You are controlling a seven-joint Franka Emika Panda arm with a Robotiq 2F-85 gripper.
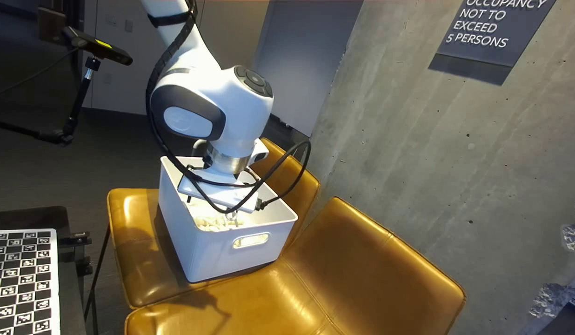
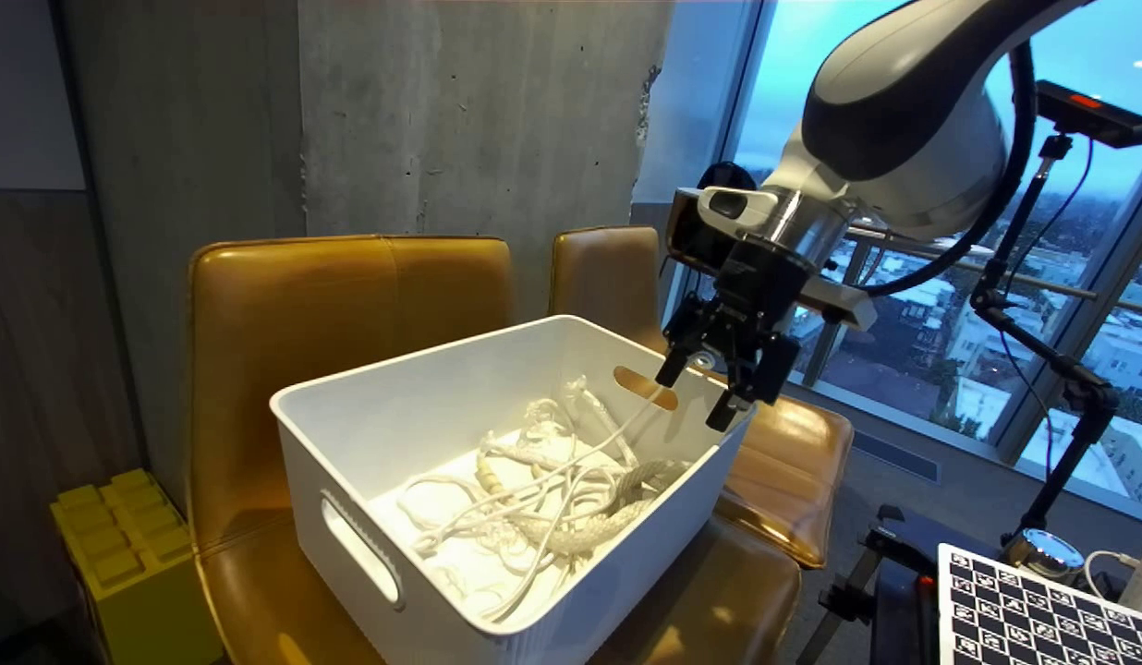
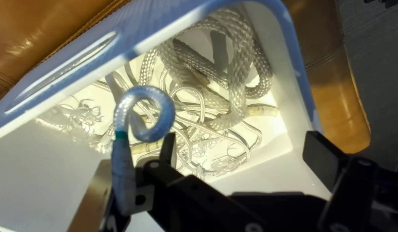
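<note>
Ropes are piled on the bottom of a white bin (image 2: 423,406): a fat braided rope (image 3: 237,90) looping near one corner, skinny cords (image 3: 212,130) tangled around it, plus some frayed ends (image 3: 86,114). The claw (image 2: 691,397) hangs tilted over the bin with its fingers spread wide, and I don't see anything pinched between the tips. There's a curled piece (image 3: 122,151) with a green band right by one finger in the wrist view; can't tell if it's gripped or just fixed on there. One skinny cord slants up toward the claw in an exterior view, no idea whether it touches. The bin sits on a tan chair (image 2: 349,305) with a matching chair (image 1: 371,260) right beside it. Behind that, a concrete wall (image 1: 408,163) with a dark occupancy sign (image 1: 490,44). Farther out: a black camera (image 1: 96,45), a checkered board (image 1: 22,284) and a yellow-green box (image 2: 137,554).
</note>
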